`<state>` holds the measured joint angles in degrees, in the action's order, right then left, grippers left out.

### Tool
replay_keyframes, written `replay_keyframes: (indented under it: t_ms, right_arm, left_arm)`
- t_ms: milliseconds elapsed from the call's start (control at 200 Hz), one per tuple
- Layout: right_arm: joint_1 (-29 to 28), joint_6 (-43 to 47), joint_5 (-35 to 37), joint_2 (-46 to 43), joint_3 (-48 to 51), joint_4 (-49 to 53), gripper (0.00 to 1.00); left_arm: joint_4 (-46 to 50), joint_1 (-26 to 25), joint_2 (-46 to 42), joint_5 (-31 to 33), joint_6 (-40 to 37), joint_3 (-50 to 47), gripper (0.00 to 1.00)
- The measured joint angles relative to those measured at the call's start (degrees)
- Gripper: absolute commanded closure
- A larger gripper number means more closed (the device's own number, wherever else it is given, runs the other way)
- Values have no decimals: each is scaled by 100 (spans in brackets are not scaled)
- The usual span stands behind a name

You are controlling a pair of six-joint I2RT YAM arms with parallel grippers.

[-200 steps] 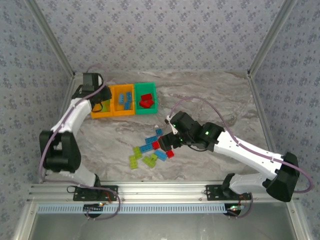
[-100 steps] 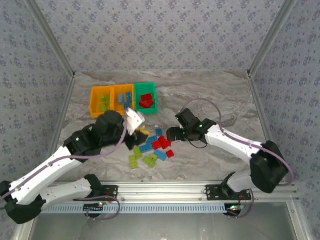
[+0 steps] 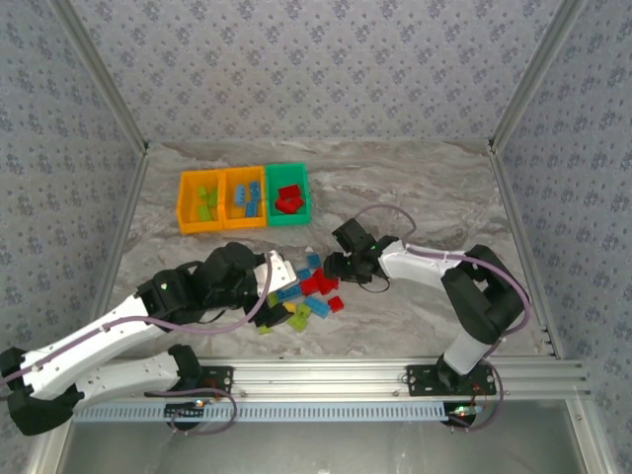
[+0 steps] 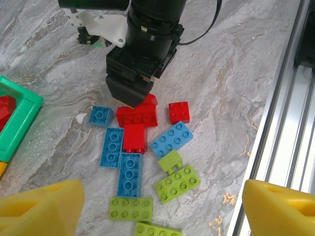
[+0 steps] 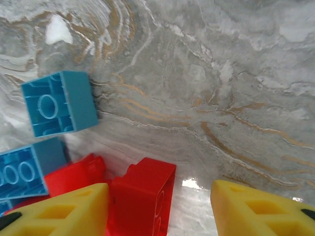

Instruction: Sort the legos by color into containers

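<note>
a grey marbled tabletop (image 3: 425,188) with tan veins runs out to a back wall (image 3: 316,69) and side walls (image 3: 49,148), all covered in pale paper printed with small blue-grey sprigs. slanting metal posts (image 3: 99,74) stand at the two far corners. a ribbed aluminium rail (image 3: 326,376) lies along the near edge. a small white fleck (image 5: 58,29) marks the tabletop near its middle.

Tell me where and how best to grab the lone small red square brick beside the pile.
Probably come straight down on the small red square brick, since it lies flat, studs up. Pinch the two walls facing the larger red brick and the open table; a blue brick crowds a third wall.
</note>
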<state>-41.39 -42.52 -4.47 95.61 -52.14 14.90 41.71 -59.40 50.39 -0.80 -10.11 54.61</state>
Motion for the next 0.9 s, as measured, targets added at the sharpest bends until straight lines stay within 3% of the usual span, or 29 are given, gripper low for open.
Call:
replay_keyframes:
  t_ms: [185, 385, 545, 725, 899]
  right_arm:
    - [7, -190, 48, 33, 151, -149, 68]
    - [-28, -164, 264, -339, 372, -179, 72]
    - [-87, 0, 706, -1204, 337, 170, 74]
    - [-487, 750, 1139, -1574, -466, 129, 76]
    - [-590, 1720, 1268, -605, -1797, -424, 75]
  left_arm:
    - [170, -4, -52, 22, -133, -4, 1]
    - [203, -31, -396, -435, -581, -361, 1]
    - [240, -37, -693, -1056, -1154, -879, 1]
    - [313, -37, -1082, -1158, -1473, -1099, 1]
    - [140, -42, -1357, -723, -1556, -1287, 1]
